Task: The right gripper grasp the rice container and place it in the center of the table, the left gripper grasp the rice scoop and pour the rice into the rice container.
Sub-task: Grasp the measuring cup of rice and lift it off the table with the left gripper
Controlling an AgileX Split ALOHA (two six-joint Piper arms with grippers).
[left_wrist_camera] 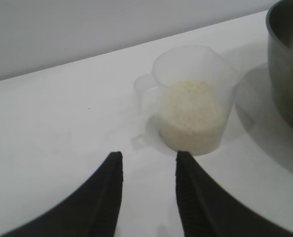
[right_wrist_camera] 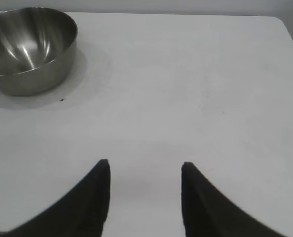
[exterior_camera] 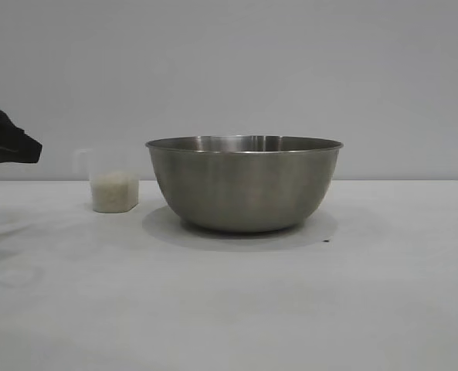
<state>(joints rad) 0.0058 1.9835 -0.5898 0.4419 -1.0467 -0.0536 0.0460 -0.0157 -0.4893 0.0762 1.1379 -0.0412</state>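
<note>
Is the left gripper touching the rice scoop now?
Apart. The left wrist view shows bare table between the left gripper and the rice scoop.

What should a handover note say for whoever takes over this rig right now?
Left gripper: open, empty, just short of the rice scoop, not touching it.
Right gripper: open, empty, over bare table, well back from the rice container.
Rice container stands upright mid-table; the scoop stands beside it on the left arm's side, apart from it, with the rice in it.
Done: container placed, as it appears.
Left: grasp the scoop, pour the rice into the container.
</note>
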